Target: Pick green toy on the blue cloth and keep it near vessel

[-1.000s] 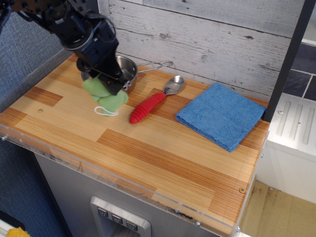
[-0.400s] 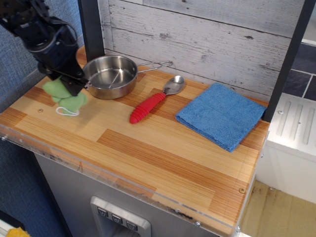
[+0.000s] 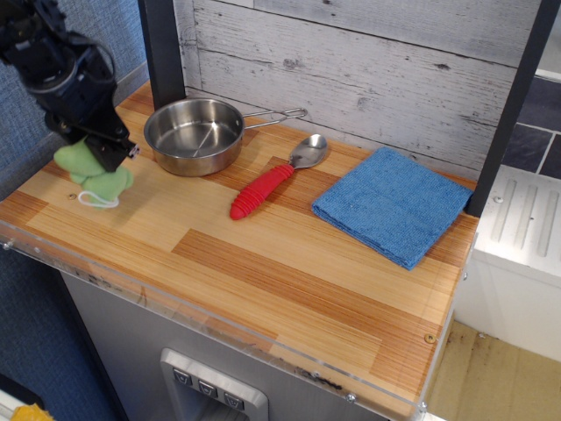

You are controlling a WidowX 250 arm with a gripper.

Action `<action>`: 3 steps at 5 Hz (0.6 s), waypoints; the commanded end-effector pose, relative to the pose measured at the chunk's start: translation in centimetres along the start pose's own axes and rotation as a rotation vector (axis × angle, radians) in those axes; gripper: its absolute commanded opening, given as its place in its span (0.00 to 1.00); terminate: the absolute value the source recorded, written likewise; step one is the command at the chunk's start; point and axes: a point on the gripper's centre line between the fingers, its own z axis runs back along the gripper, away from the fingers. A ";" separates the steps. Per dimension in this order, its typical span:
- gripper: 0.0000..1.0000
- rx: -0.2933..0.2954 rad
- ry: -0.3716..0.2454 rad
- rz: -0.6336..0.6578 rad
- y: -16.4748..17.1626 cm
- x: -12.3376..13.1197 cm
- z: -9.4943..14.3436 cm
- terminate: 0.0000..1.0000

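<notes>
Gripper [image 3: 98, 149] clamped on green toy [image 3: 88, 171], far left of wooden table [image 3: 289, 281].
Toy's white loop hangs just above the wood; vessel [image 3: 195, 134] just right of it, red-handled spoon [image 3: 273, 180] next, blue cloth [image 3: 392, 204] bare, well apart at right.

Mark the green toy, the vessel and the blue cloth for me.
green toy [image 3: 102, 181], the only camera view, on its lower lobe.
vessel [image 3: 195, 135], same view, on the pan's inner floor.
blue cloth [image 3: 392, 204], same view, at its middle.
</notes>
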 end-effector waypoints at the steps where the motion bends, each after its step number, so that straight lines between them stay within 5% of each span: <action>1: 0.00 -0.045 -0.023 0.042 0.2 -0.2 -0.9 0.00; 2: 1.00 -0.072 -0.045 0.074 0.3 0.2 -1.1 0.00; 3: 1.00 -0.065 -0.043 0.055 0.1 0.7 -0.9 0.00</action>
